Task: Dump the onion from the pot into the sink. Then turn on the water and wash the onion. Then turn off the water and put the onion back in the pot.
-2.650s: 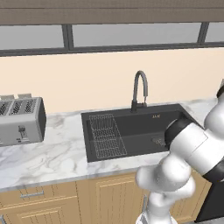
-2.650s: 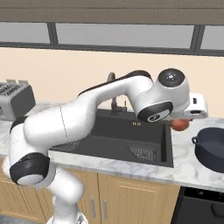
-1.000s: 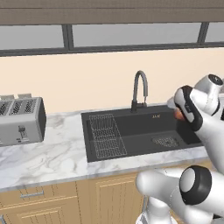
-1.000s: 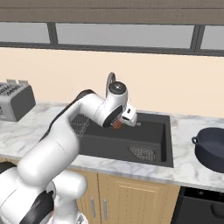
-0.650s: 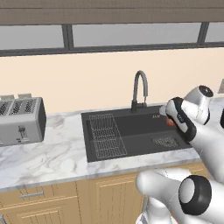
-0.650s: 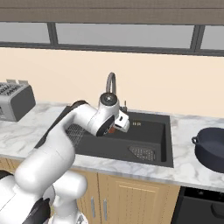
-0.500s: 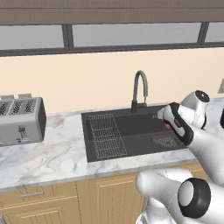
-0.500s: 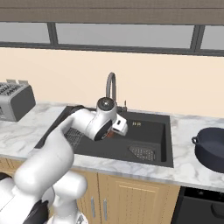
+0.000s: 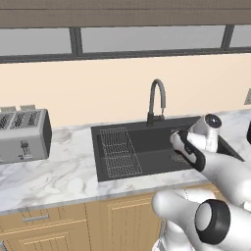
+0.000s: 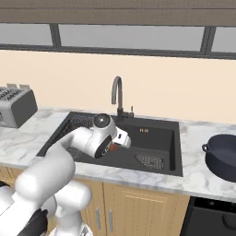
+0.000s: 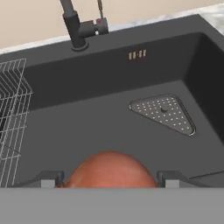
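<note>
The gripper [image 11: 109, 179] grasps the onion [image 11: 110, 168] between its fingertips, above the sink [image 11: 105, 118] floor. If dropped here it may roll toward the drain [image 11: 162, 113] — clear of the faucet [image 11: 74, 26].

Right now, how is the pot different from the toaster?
The pot is dark, round and low, with a handle sticking out; the toaster is grey, boxy and has slots on top. The pot sits right of the sink; the toaster sits far left of it. Both stand on the marble counter.
</note>
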